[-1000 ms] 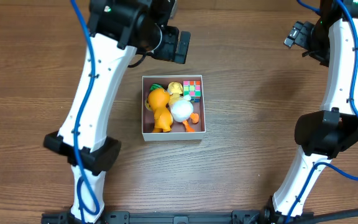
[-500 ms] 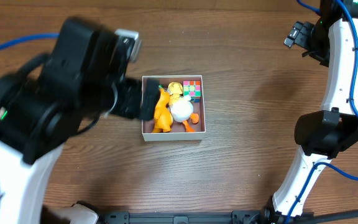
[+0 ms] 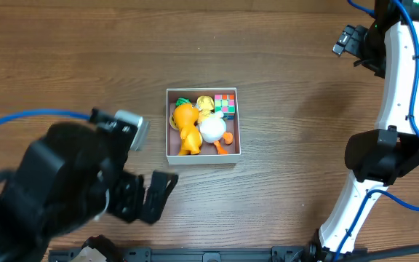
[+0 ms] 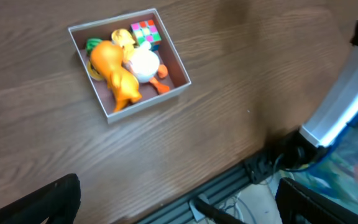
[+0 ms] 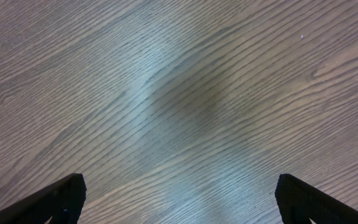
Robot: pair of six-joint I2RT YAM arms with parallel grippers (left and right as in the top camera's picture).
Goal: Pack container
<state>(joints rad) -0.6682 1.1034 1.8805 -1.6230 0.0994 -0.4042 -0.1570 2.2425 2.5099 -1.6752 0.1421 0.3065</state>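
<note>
The container [image 3: 202, 158] is a shallow square white-walled box in the middle of the table. It holds an orange toy [image 3: 186, 128], a white toy [image 3: 212, 129], a colour cube [image 3: 225, 103] and a yellow toy [image 3: 205, 103]. In the left wrist view the container [image 4: 146, 105] lies upper left. My left gripper [image 3: 145, 198] is open and empty, raised high near the table's front edge, left of and nearer than the box; its fingers [image 4: 61, 200] frame the table edge. My right gripper [image 3: 346, 41] is open and empty at the far right, over bare wood [image 5: 182, 199].
The right arm's base and elbow [image 3: 380, 156] stand at the right side. A dark metal rail and cables [image 4: 241, 180] run along the table's front edge, with the right arm's white link [image 4: 344, 106] beyond it.
My left arm has swung from behind the box, over its left side, to the near left front of the table, rising towards the camera. The toys and right arm have not moved.
</note>
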